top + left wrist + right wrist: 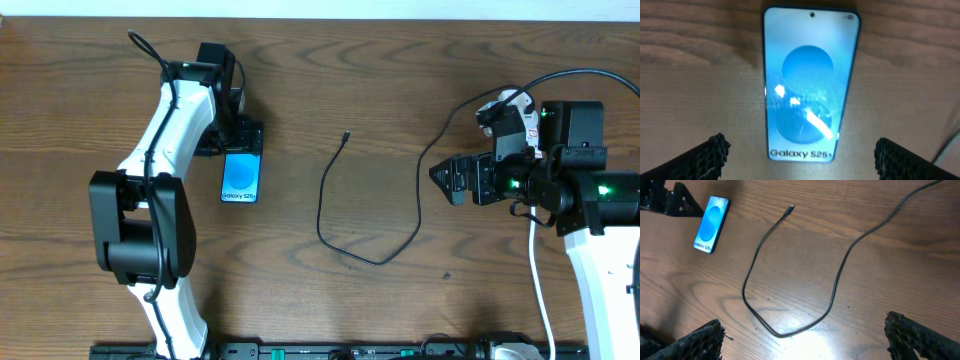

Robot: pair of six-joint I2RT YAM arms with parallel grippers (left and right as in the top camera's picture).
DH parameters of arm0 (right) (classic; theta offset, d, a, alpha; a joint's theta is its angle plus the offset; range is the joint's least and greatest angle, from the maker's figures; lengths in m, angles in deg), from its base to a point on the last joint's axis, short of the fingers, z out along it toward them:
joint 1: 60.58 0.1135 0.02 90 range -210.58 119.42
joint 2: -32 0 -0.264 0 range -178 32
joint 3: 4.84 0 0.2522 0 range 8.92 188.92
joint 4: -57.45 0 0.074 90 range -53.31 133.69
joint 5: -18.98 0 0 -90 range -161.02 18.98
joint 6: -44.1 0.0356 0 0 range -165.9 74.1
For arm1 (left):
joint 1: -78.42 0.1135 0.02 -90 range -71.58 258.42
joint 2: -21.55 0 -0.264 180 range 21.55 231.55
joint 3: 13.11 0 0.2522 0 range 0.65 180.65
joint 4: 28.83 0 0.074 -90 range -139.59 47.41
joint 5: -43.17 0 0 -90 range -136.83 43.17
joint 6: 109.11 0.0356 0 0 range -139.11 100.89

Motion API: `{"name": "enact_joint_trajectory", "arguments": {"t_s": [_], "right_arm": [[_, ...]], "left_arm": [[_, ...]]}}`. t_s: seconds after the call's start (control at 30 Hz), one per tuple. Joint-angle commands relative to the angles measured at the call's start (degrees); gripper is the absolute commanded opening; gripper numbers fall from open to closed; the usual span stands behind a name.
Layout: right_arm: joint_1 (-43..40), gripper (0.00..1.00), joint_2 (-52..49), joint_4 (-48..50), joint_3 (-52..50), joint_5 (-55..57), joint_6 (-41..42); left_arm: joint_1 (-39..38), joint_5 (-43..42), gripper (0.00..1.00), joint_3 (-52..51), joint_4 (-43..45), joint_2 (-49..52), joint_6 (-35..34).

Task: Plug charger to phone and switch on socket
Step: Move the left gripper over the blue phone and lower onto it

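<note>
The phone (pixel 241 177) lies flat on the wooden table, its light blue screen up and reading "Galaxy S25+"; it also shows in the left wrist view (pixel 809 85) and the right wrist view (pixel 712 224). My left gripper (pixel 800 162) is open just above the phone's far end, fingers apart on either side. The charger's thin black cable (pixel 345 225) loops across the table middle, its small plug tip (pixel 346 135) free; the cable also shows in the right wrist view (pixel 790 330). My right gripper (pixel 805 340) is open and empty above the cable's loop. The socket is mostly hidden.
A thick white cord (pixel 540 290) runs down the right side beside my right arm. A white piece (pixel 515 104) shows behind my right wrist. A black rail (pixel 350 352) lines the table's front edge.
</note>
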Motion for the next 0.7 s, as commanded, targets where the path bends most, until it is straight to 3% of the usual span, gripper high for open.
{"name": "enact_joint_trajectory", "arguments": {"t_s": [0.0, 0.3, 0.67], "right_arm": [[0.5, 0.99, 0.0, -0.3, 0.7, 0.4, -0.4], [0.5, 0.99, -0.2, -0.2, 0.7, 0.4, -0.4], [0.5, 0.99, -0.3, -0.4, 0.6, 0.4, -0.4]], "left_arm": [[-0.2, 1.0, 0.95, -2.4, 2.3, 0.4, -1.4], [-1.8, 1.0, 0.95, -8.6, 10.9, 0.4, -1.1], [-1.8, 3.5, 0.95, -12.3, 14.6, 0.4, -0.7]]}}
